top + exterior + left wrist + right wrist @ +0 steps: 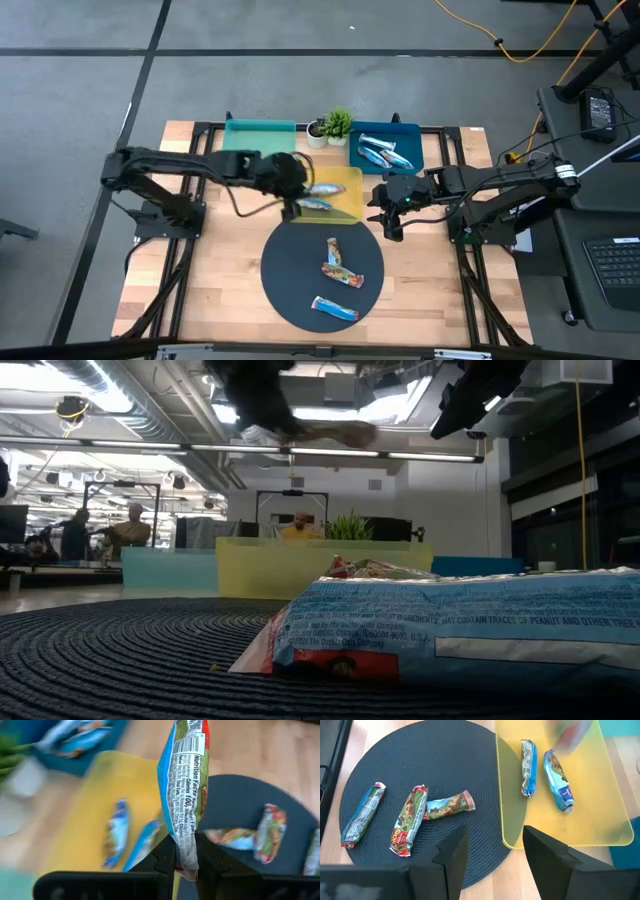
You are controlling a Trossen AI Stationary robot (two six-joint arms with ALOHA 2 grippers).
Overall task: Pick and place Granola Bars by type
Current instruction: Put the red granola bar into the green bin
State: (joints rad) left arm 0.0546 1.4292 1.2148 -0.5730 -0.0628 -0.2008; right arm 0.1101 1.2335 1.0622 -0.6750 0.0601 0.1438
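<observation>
Overhead, granola bar (pixel 186 795) pinched in left hand (pixel 186 865) (above yellow tray (pixel 95 810)).

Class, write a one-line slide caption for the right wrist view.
Open right end effector above three granola bars on the dark round mat, two more in the yellow tray.

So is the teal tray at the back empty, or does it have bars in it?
Empty, as far as the high view shows: the teal tray is bare inside, while the yellow tray and blue tray hold bars.
</observation>
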